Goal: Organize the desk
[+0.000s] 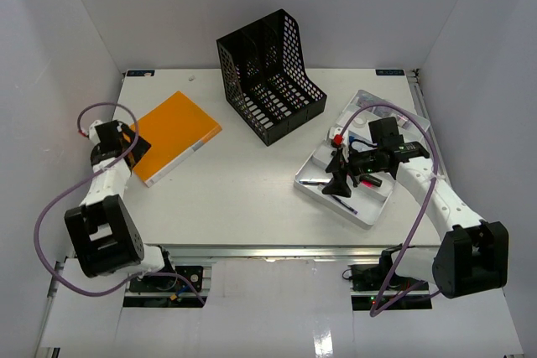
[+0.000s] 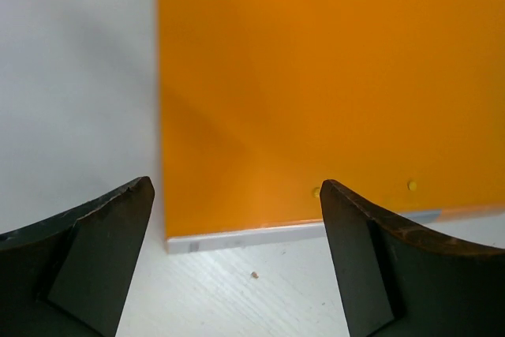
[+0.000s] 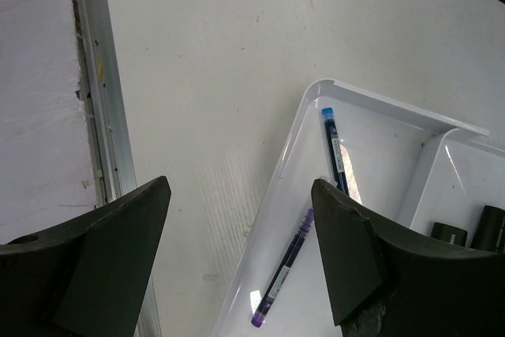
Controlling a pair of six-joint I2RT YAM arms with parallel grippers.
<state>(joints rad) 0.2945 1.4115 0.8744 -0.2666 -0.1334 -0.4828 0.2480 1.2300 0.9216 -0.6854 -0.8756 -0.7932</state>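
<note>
A white desk [image 1: 243, 199] fills the middle of the top view, with a metal rail along its lower edge. An orange book [image 1: 172, 136] is seen lying flat at the left, a black file rack [image 1: 268, 77] at upper centre, and a compartmented tray [image 1: 373, 207] at the right. The left gripper [image 2: 237, 185] is held wide apart and empty over the book's near corner, one finger off the cover's edge and one above the cover. The right gripper [image 3: 241, 185] is also spread and empty, poised over the tray's lower left rim, with one finger above bare desk. Inside that end of the tray, a blue-capped pen [image 3: 335, 155] and a purple pen [image 3: 284, 270] can be made out. Two risks are judged likely. The book lies flush with the desk, so it could be pushed aside rather than gripped if the fingers are closed without getting under its edge. The tray's rim could be caught by a descending finger, and the tray tipped or shoved, scattering its contents.
</note>
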